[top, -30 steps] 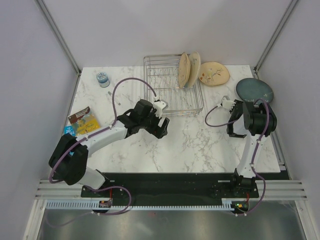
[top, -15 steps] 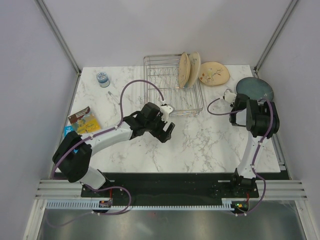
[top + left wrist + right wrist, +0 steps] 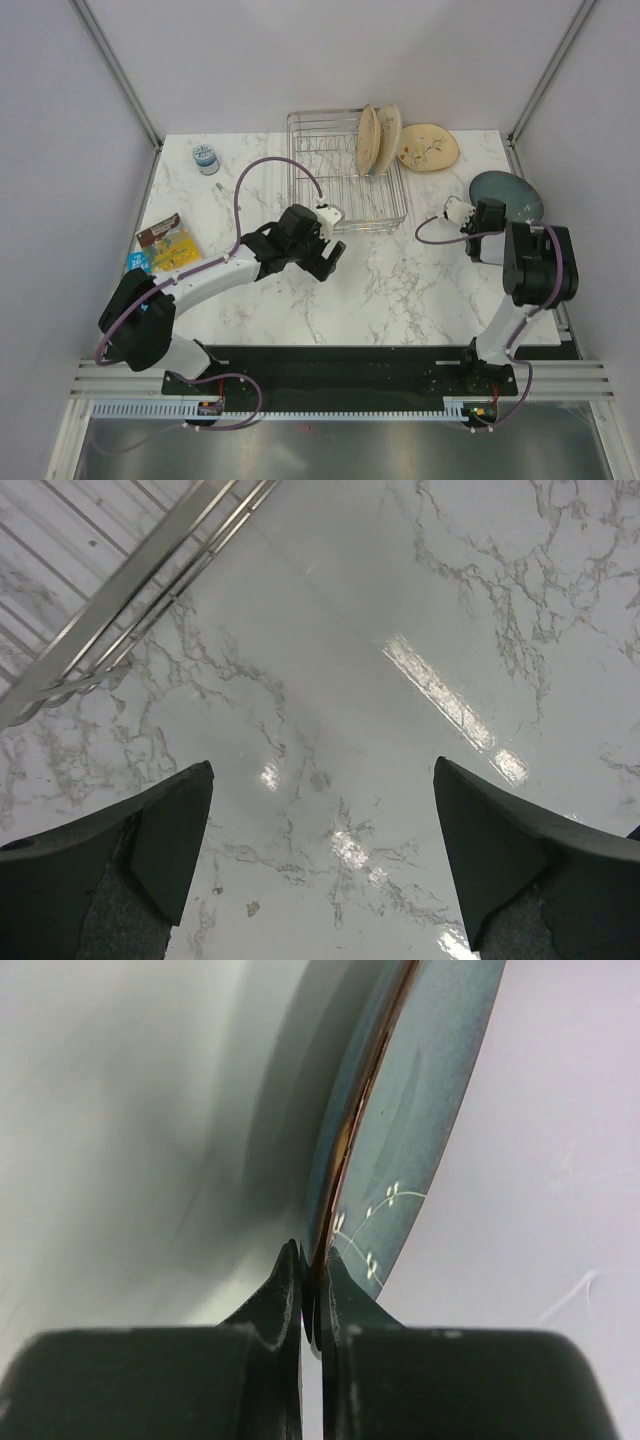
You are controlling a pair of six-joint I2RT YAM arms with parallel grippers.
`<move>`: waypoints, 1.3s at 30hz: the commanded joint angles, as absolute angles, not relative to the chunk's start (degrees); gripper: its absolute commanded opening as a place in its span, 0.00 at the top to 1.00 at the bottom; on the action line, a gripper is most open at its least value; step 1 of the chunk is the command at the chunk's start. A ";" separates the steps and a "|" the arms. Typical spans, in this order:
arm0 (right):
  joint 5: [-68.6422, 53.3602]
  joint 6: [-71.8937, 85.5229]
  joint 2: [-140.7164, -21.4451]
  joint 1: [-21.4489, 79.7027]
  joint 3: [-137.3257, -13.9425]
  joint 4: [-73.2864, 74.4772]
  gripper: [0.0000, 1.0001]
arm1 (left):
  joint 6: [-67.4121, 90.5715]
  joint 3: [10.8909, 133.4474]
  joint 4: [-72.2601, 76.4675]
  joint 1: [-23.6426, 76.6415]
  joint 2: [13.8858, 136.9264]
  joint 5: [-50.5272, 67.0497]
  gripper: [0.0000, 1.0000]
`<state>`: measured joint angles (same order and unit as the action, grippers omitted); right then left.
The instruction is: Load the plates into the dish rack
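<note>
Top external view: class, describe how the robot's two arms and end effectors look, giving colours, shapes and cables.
The left arm and right arm have white links with bulky black joints, and a purple cable loops along each. The left end effector and right end effector each have two dark, wedge-shaped fingers.

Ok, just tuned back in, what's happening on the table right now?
The right pincer is shut on the rim of the dark teal plate at the right of the table. The left pincer hangs open over the table just in front of the dish rack, holding nothing. Two plates stand upright in the rack's right end; a cream plate lies flat beside it.
</note>
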<state>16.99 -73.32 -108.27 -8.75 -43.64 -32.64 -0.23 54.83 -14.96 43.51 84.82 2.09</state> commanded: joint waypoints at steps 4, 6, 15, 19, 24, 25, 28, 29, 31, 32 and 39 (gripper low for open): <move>0.98 -85.14 -79.66 -7.04 -28.23 -9.27 1.00 | -0.53 53.88 -14.15 38.41 77.52 -1.06 0.03; -4.52 -92.87 -69.82 -6.24 -23.76 -3.90 1.00 | -0.35 53.18 -14.15 36.74 76.38 -0.88 0.03; -26.61 -129.57 -38.60 -6.06 -17.58 36.00 1.00 | 16.48 48.17 -17.84 29.72 70.31 10.44 0.05; -40.30 -147.45 -33.32 -5.98 -14.51 45.50 1.00 | 24.42 44.22 -19.25 28.21 69.09 12.39 0.07; -46.67 -153.11 -33.93 1.98 -9.59 44.77 1.00 | 32.76 40.70 -20.92 27.51 68.03 13.26 0.05; -46.93 -152.93 -34.10 3.59 -8.28 42.39 1.00 | 33.91 40.17 -21.00 27.42 67.94 13.88 0.04; -48.86 -153.02 -36.38 9.21 -5.01 37.01 1.00 | 37.78 38.41 -20.83 27.07 68.03 15.29 0.00; -48.95 -152.93 -38.56 10.88 -4.31 36.04 1.00 | 38.66 37.97 -20.48 26.98 68.29 15.82 0.00; -49.04 -152.93 -41.64 15.45 -3.08 29.12 1.00 | 41.38 36.57 -18.82 27.07 69.08 17.48 0.00; -49.22 -152.67 -45.92 16.69 -1.77 25.61 1.00 | 42.61 35.95 -17.85 26.98 69.52 18.10 0.00; -48.17 -152.84 -71.69 21.79 -4.92 -1.01 1.00 | 48.33 31.91 -9.68 27.16 74.96 23.80 0.16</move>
<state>-49.34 -119.07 -59.27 20.16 -6.79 1.63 41.93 33.61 -16.56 27.33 71.96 17.65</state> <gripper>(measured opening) 0.048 0.899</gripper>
